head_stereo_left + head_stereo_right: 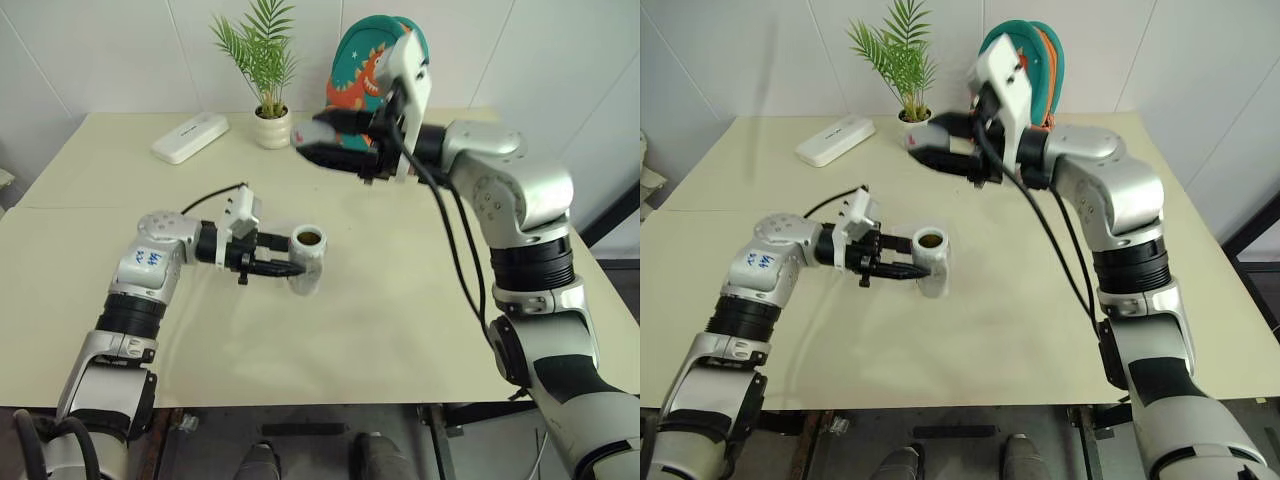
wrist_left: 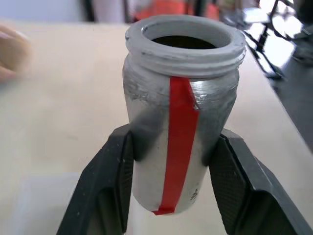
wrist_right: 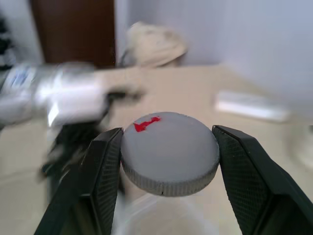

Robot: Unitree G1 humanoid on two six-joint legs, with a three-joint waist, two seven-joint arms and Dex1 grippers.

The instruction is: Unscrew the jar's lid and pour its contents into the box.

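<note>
A: Red-striped jar point(image 2: 182, 142) is clamped in the left fingers point(image 2: 113, 196) above the worktop point(image 1: 380, 300), mouth open; the right fingers point(image 3: 105, 176) grip the lid point(image 3: 169, 152).

B: Risk: tilting early spills contents point(image 1: 312, 238). I can only faintly make out the box.

- left gripper point(image 1: 283, 255) is clamped on the jar point(image 1: 306, 258), held upright just above the table point(image 1: 380, 320); mouth open, dark stuff inside
- right gripper point(image 1: 308, 142) is up higher, pinching the lid point(image 1: 309, 132)
- back of the table: white case point(image 1: 190, 137); potted plant point(image 1: 266, 70); colourful dino thing point(image 1: 362, 72)
</note>
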